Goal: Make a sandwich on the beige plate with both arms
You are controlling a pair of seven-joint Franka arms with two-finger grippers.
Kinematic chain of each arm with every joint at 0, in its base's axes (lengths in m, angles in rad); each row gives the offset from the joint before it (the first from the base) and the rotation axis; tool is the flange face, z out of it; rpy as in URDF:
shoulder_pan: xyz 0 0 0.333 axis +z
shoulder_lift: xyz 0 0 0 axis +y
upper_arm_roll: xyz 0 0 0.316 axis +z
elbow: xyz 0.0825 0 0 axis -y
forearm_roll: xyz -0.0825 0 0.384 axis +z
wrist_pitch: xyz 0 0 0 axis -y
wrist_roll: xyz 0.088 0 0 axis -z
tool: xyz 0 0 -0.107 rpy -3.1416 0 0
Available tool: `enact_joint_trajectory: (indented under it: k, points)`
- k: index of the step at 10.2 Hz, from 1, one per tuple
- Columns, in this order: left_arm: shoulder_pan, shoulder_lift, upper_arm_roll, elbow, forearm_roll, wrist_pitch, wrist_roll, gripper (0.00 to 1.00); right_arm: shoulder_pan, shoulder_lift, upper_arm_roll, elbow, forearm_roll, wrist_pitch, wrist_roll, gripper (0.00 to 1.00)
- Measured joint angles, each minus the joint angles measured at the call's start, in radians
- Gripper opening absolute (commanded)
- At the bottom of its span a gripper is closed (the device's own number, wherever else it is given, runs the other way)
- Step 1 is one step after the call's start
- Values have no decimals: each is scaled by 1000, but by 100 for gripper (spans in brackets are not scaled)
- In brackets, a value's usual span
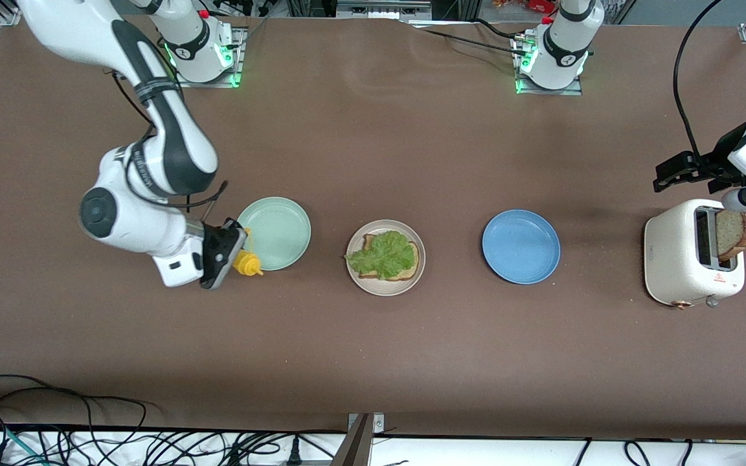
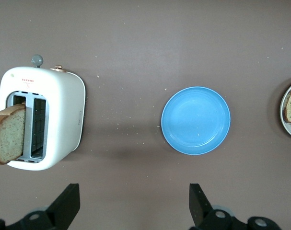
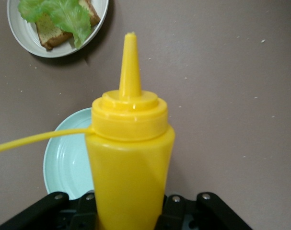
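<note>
Fingers of right gripper (image 1: 225,254) clamp yellow squeeze bottle (image 1: 247,262) over mint plate (image 1: 276,233) edge, prob. for sauce. Left gripper (image 2: 134,206) fingers spread wide above desk nr toaster (image 1: 693,262), w/ top slice (image 1: 730,234) sticking up. Beige plate (image 1: 385,285) mid-desk holds bread + lettuce (image 1: 383,254).

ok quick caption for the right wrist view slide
Right gripper shut on yellow squeeze bottle above mint green plate, lettuce-topped bread on the beige plate.
</note>
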Motion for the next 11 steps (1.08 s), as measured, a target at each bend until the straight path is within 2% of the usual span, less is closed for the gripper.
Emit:
enact_joint_trajectory:
  k: [4, 11]
  points:
    - [0, 4, 0, 0, 0, 0, 0, 100, 187, -8, 2, 53, -399, -68, 390, 0]
    - [0, 5, -1, 0, 0, 1, 0, 100, 365, 59, -2, 97, -743, -170, 432, 0]
